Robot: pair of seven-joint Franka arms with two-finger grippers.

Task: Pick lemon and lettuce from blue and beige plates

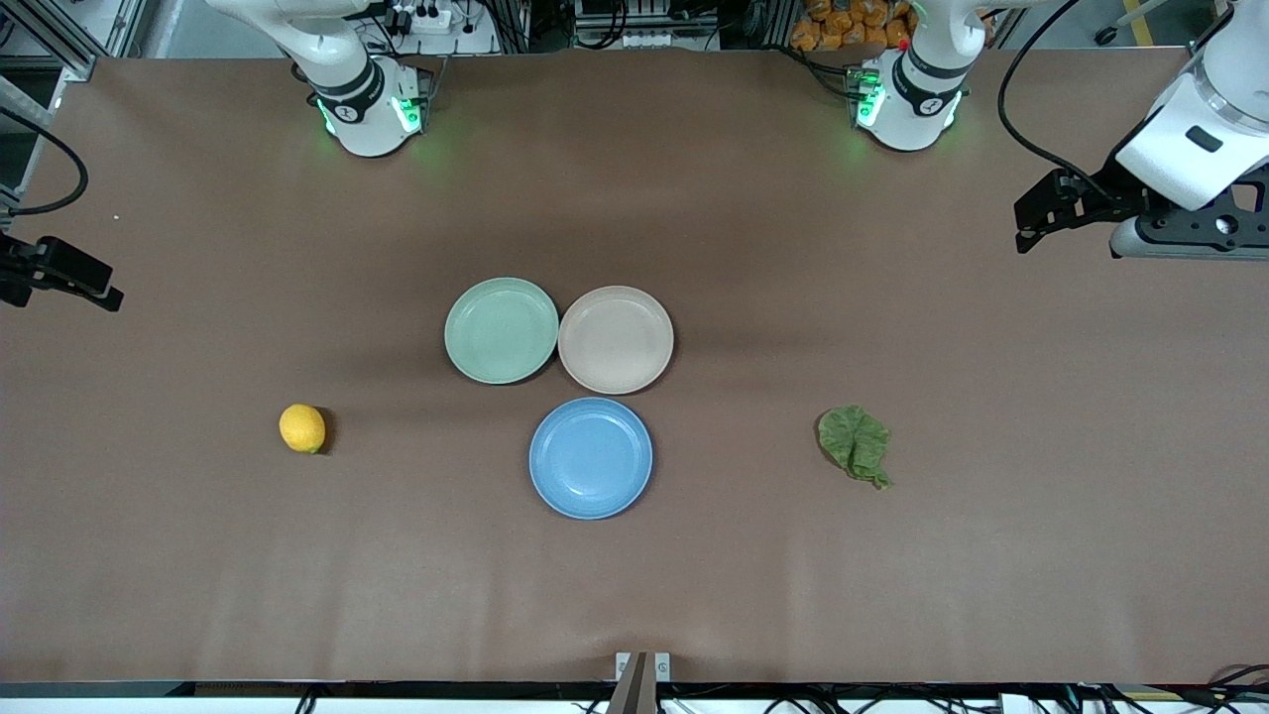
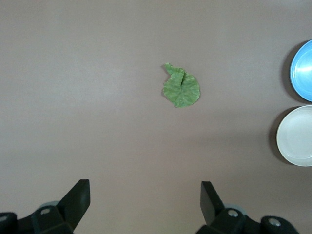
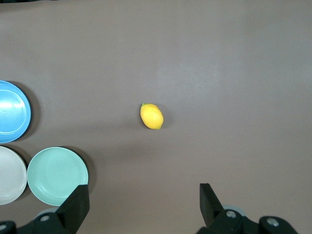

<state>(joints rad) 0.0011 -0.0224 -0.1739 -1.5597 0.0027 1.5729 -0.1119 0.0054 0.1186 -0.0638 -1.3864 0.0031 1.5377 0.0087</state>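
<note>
Looking down from the front view: lemon (image 1: pixel 302 428) lying on the bare table toward the right arm's end, well apart from the plates; lettuce leaf (image 1: pixel 855 444) lying flat on the table toward the left arm's end. Sitting clustered at mid-table, all empty: blue plate (image 1: pixel 591 458) nearest the front camera's edge, beige plate (image 1: pixel 616 339) and mint-green plate (image 1: pixel 502 330) side by side farther back, rims touching or nearly so. Hanging high over the table's end edges: left gripper (image 1: pixel 1031 223) and right gripper (image 1: pixel 94 288), neither near its target, both apparently waiting.

Peering through the left wrist view: left gripper (image 2: pixel 145 197) spreading its fingers wide, holding nothing, with the lettuce (image 2: pixel 181 87) directly below on open cloth and the blue plate (image 2: pixel 303 70) and beige plate (image 2: pixel 296 136) off to one side.

Peering through the right wrist view: right gripper (image 3: pixel 144 197) likewise gaping fully, empty, over the lemon (image 3: pixel 151 116).

Judging the risks: pinching the thin leaf flat against the table probably scraping the cloth or missing altogether; closing off-centre on the smooth, rounded lemon likely sending it rolling away.
</note>
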